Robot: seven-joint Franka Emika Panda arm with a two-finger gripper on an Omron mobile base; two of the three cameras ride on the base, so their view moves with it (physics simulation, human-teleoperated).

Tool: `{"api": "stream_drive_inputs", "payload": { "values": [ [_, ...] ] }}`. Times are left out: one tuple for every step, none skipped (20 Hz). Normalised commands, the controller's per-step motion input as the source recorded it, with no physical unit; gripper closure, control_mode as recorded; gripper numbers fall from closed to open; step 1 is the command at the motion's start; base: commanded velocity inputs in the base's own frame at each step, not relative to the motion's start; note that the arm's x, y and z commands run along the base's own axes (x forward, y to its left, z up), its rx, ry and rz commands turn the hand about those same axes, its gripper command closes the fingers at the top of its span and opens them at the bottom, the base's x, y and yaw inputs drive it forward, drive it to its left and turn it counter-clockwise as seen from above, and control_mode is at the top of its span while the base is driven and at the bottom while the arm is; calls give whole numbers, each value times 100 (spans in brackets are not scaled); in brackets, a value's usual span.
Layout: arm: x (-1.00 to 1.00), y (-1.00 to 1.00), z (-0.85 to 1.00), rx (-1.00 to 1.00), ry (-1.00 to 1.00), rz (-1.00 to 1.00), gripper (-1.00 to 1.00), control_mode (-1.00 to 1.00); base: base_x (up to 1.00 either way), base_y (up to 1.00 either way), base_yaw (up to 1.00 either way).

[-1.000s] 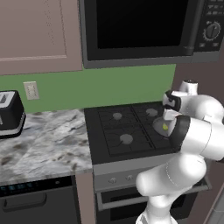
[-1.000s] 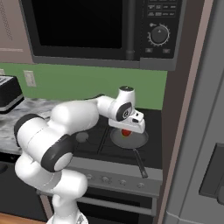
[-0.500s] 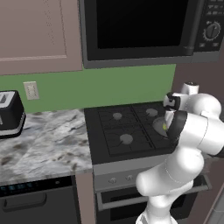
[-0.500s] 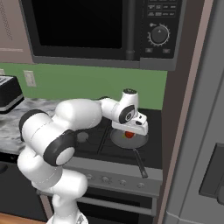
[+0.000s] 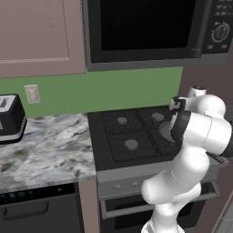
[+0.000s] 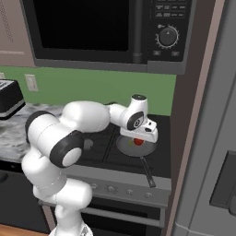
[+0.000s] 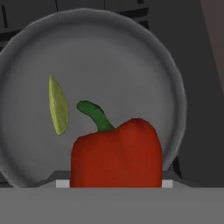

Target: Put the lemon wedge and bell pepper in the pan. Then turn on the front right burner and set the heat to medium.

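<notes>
The grey pan (image 7: 176,87) sits on the front right of the cooktop, hiding the front right burner; its dark handle (image 6: 148,170) points toward the stove's front edge. A pale yellow-green lemon wedge (image 7: 58,111) lies inside the pan, left of centre in the hand view. My gripper (image 6: 139,137) hangs just above the pan (image 6: 125,147), shut on the red bell pepper (image 6: 138,141). In the hand view the bell pepper (image 7: 116,155), green stem up, sits between my fingertips. In the left base view my arm hides most of the pan (image 5: 164,129).
A microwave (image 6: 106,32) hangs low over the stove. A tall brown panel (image 6: 198,138) stands right beside the pan. Control knobs (image 6: 110,189) line the stove front. The front left burner (image 5: 131,144) is bare; a toaster (image 5: 9,117) stands on the far left of the counter.
My hand has sunk a little toward the pan with the bell pepper still held. The lemon wedge and pan have not moved.
</notes>
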Motion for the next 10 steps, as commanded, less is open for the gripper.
{"api": "stream_drive_inputs", "payload": {
  "values": [
    [24, 0, 0, 0, 2, 0, 100, -100, 0, 0, 0],
    [21, 0, 0, 0, 1, 0, 100, -100, 0, 0, 0],
    [19, 0, 0, 0, 2, 0, 100, -100, 0, 0, 0],
    [12, 0, 0, 0, 1, 0, 100, -100, 0, 0, 0],
    [10, 0, 0, 0, 1, 0, 100, -100, 0, 0, 0],
    [11, 0, 0, 0, 1, 0, 100, -100, 0, 0, 0],
    [10, 0, 0, 0, 1, 0, 100, -100, 0, 0, 0],
    [6, 0, 0, 0, 1, 0, 100, -100, 0, 0, 0],
    [1, 0, -3, 0, 1, 0, 100, -100, 0, 0, 0],
    [0, 0, -9, 0, 1, 0, 100, -100, 0, 0, 0]
  ]
}}
